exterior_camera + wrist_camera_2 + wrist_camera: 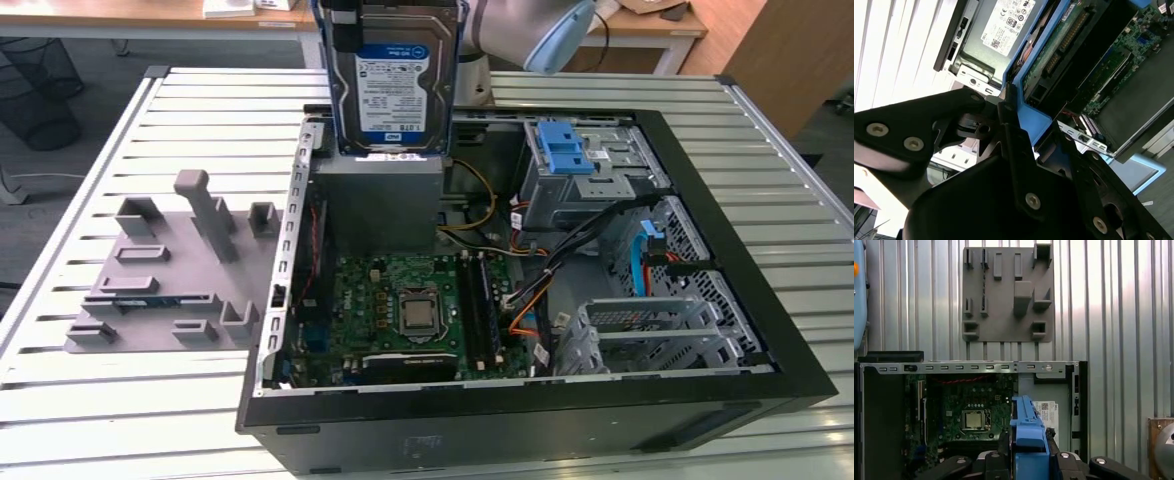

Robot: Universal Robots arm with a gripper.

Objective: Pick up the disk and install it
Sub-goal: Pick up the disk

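While aloft, disk [391, 78] label [396, 98]: exterior view.

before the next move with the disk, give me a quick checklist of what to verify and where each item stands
1. Grip on the disk: ok, the gripper is shut on its blue carrier frame.
2. Disk attitude: ok, upright above the power supply box.
3. Case open: ok, the motherboard is exposed.
4. Drive cage free: cannot tell, its inside is partly hidden.
5. Cables clear of the cage: cannot tell, orange and black ones run close beside it.
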